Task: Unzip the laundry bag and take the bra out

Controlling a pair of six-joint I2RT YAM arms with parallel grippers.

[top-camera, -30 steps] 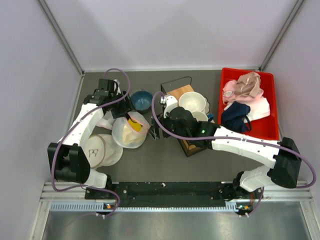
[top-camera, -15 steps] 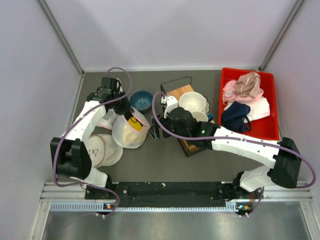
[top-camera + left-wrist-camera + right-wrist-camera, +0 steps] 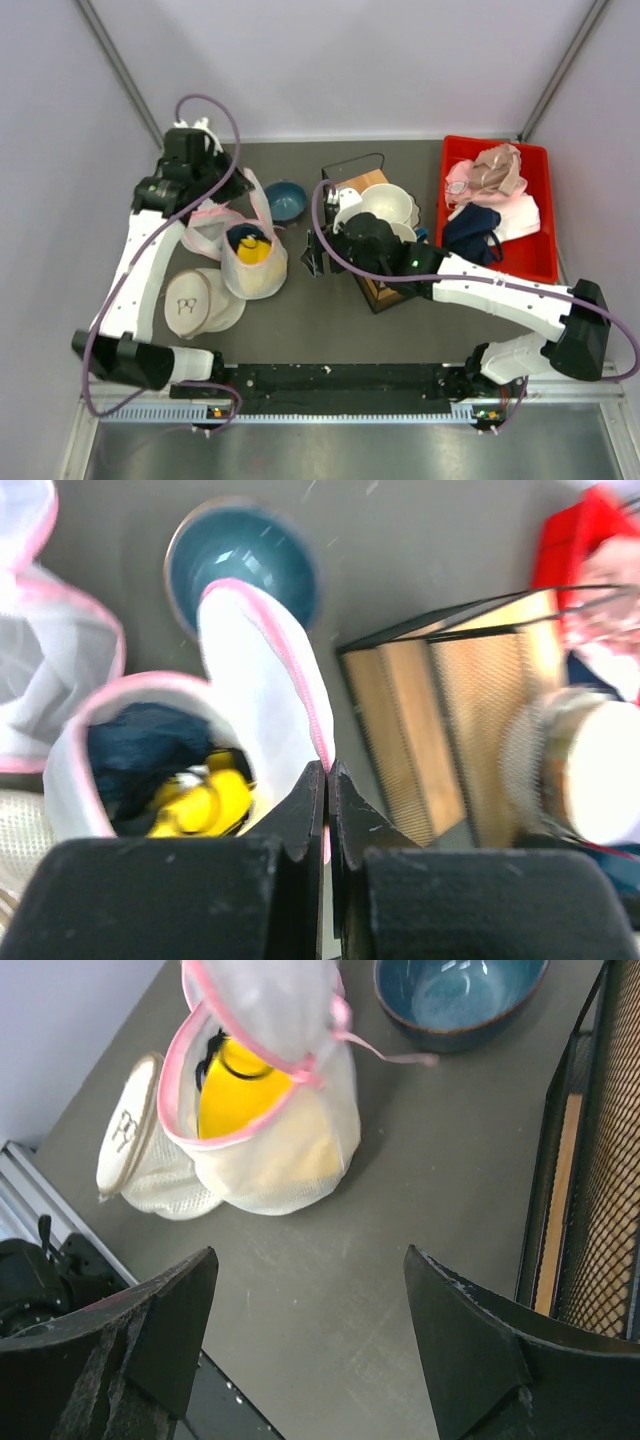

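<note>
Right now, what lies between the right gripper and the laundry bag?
Only bare table separates the right gripper from the laundry bag, clearest in the right wrist view.

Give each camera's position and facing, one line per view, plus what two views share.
Top external: fixed above and behind the arm bases, looking down on the grey table; both arms show.
Left wrist: on the left arm, looking down past shut left fingers pinching the pink trim of the rounded white mesh laundry bag.
Right wrist: low on the right arm, facing that bag across the table; open right fingers frame the bottom.
Shared: both wrist views show the bright yellow bra inside the bag and the dark blue bowl.
</note>
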